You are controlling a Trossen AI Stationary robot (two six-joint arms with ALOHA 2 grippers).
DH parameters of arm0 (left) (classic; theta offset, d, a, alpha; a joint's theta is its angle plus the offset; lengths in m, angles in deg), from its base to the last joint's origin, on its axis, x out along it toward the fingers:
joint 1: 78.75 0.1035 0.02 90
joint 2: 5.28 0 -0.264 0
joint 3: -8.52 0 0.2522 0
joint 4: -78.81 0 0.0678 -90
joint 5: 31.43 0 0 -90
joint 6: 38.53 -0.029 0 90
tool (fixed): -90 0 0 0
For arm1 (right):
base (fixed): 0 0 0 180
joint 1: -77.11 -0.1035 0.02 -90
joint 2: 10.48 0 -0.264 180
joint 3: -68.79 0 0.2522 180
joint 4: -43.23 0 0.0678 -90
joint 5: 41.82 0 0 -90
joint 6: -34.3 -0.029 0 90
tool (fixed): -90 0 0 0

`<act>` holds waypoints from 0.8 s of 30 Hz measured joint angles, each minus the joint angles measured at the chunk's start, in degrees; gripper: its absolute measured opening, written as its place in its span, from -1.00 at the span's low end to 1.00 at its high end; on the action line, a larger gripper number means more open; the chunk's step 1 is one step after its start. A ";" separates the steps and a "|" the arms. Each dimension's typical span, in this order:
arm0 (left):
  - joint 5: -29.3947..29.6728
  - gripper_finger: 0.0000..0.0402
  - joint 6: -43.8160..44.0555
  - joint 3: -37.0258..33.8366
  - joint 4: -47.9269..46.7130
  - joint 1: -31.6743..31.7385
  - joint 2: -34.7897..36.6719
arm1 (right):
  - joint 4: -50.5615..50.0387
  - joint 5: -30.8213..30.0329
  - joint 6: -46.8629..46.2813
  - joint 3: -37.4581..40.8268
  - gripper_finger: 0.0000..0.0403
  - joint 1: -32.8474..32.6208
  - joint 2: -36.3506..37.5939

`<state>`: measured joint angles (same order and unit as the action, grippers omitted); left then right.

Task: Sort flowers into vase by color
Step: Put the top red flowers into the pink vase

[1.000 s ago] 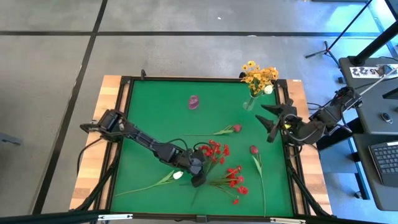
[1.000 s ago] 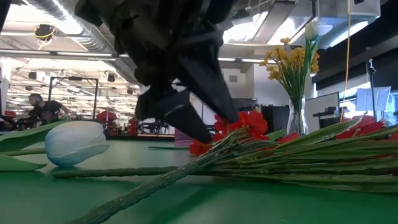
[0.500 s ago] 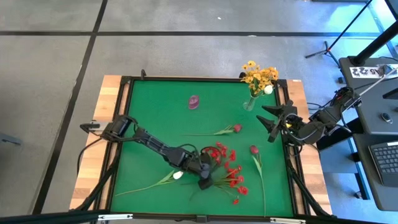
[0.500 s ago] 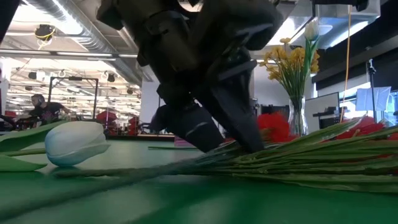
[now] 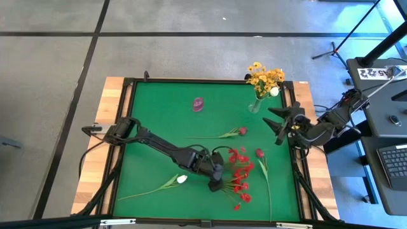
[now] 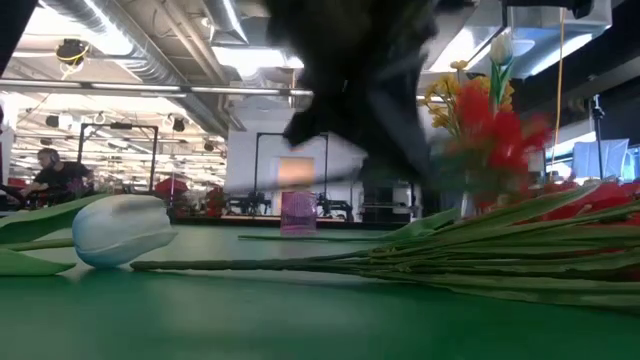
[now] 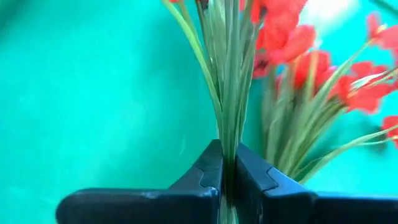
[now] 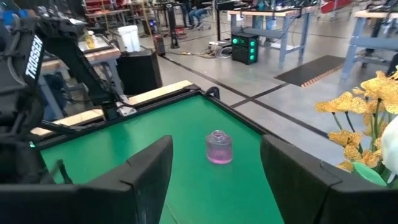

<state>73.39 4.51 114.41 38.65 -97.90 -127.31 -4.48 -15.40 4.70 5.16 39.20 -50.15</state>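
My left gripper [image 5: 216, 185] stands at the table's near middle, shut on the green stems of a red blossom spray [image 5: 240, 170]. Its blossoms [image 7: 283, 37] spread toward the right, and more red spray stems [image 6: 420, 262] lie on the mat. A white tulip [image 5: 182, 179] lies to the left of the gripper. Two dark pink-red tulips [image 5: 241, 130] [image 5: 259, 153] lie farther right. A glass vase [image 5: 255, 105] at the far right holds yellow-orange blossoms [image 5: 264, 77]. My right gripper [image 5: 275, 127] hangs open at the right edge beside the vase, touching nothing. My left gripper pinches a thin bundle of green stems [image 7: 227, 163] between its two fingers, below the red blossoms. The fingers come from above, pointing down, and lie across the stems. In the low view the blossoms [image 6: 492, 125] show blurred above the mat.
A small pink vase [image 5: 198, 104] stands at the far middle of the green mat [image 5: 159, 121]. Raised black rails and wooden borders [image 5: 108, 140] frame the mat. A desk with a keyboard [image 5: 394, 162] stands to the right of the table.
My left gripper has gone toward the table's right edge along the red spray stems and has taken hold of one bundle. The red blossoms have shifted right with it, and in the low view they now show higher above the mat.
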 joint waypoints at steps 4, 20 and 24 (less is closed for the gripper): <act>7.24 -0.97 -4.80 8.50 -9.93 -0.81 0.04 | 0.02 1.18 0.48 0.00 0.20 0.02 1.77; 28.11 -0.99 -19.48 14.94 -21.58 -0.15 15.04 | 0.44 5.25 4.86 1.11 0.20 0.00 5.90; 28.69 -0.99 -25.25 7.27 -9.80 1.01 22.13 | 1.03 6.13 4.93 4.01 0.20 0.00 5.92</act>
<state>102.08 -20.74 121.68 28.84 -96.89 -105.18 -3.45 -9.27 9.63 9.17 39.20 -44.23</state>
